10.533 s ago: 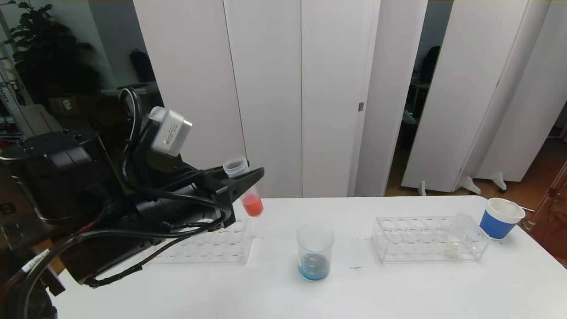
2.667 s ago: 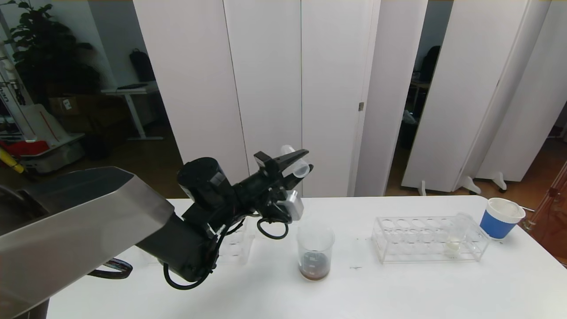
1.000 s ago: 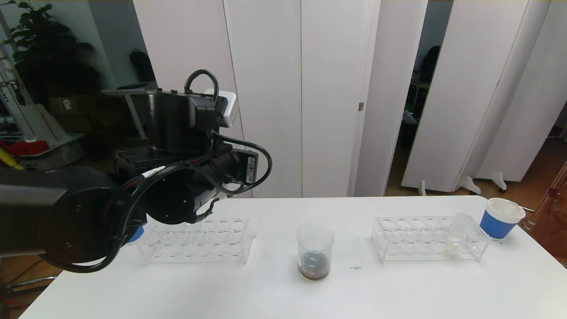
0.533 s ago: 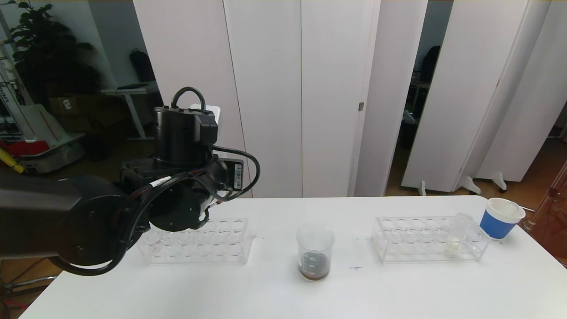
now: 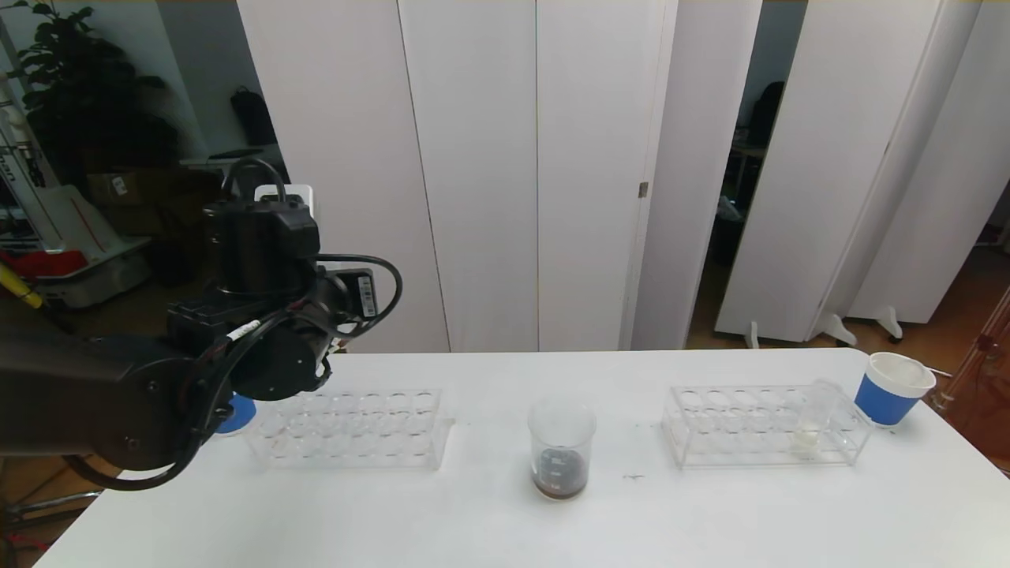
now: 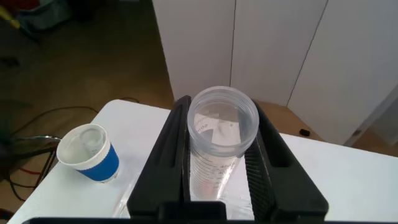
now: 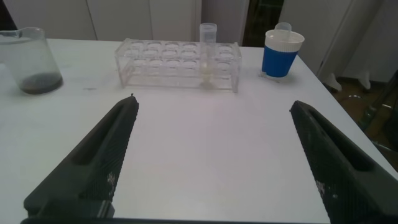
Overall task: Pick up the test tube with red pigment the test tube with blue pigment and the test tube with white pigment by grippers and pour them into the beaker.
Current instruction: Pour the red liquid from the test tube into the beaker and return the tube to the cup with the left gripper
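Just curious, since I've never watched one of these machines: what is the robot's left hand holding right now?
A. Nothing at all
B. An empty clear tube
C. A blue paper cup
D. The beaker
B: in the left wrist view the left hand is shut on an empty clear tube, while the beaker stands on the table and a blue paper cup sits apart from the hand.

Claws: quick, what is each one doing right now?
Left claw: closed on an empty tube.
Right claw: open, holding nothing.
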Controlling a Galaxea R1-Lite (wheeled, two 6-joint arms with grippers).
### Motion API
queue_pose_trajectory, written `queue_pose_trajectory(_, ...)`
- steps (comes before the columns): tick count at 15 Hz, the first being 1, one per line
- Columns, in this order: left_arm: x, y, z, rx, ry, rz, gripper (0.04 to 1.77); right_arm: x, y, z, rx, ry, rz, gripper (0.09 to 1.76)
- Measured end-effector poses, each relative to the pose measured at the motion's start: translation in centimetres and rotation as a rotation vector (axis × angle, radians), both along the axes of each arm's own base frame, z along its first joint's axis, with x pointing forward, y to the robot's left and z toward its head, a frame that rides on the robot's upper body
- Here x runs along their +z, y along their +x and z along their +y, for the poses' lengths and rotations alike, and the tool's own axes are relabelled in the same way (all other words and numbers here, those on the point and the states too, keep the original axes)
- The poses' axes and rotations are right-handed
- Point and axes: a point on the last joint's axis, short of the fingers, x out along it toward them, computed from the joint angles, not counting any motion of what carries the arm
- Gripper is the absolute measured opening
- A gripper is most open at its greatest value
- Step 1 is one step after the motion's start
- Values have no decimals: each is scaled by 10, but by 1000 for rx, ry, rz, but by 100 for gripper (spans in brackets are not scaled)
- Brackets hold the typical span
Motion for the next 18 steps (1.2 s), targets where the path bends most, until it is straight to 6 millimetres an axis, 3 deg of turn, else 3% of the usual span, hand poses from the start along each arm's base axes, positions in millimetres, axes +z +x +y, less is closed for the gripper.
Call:
queue_pose_trajectory(12, 5, 24, 142, 423, 20, -197, 58, 0, 0, 0, 0, 0, 0, 175)
queue_pose_trajectory(15, -5, 28, 165, 479, 15, -237, 58, 0, 0, 0, 0, 0, 0, 175)
queue_pose_trajectory(18, -26, 34, 174, 499, -10, -204, 58, 0, 0, 0, 0, 0, 0, 175)
